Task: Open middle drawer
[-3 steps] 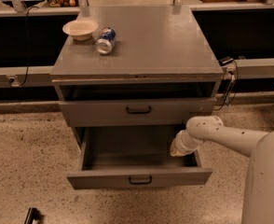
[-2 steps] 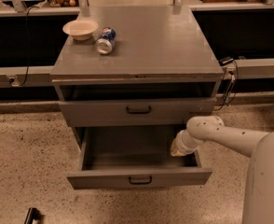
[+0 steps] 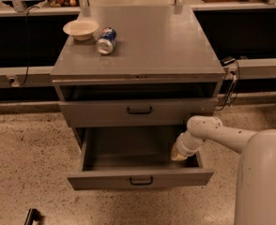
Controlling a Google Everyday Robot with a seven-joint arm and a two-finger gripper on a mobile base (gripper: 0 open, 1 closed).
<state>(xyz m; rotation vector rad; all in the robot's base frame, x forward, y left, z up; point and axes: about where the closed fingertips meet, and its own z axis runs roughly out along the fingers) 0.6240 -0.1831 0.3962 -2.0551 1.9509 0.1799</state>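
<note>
Change: gripper (image 3: 179, 153) slightly lower.
Grip: cannot tell.
Middle drawer (image 3: 110, 181): pulled out, enclosing gripper.
Risk: I judge lifting straight up would clear the upper drawer (image 3: 95, 112) behind the hand.

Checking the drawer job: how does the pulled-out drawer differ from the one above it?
The middle drawer is pulled far out, inside showing; the upper drawer sits nearly shut. The middle drawer's front is lower than the upper drawer's. The hand sits inside the middle drawer, at the view's right, not the upper drawer. Both are grey with black handles.
</note>
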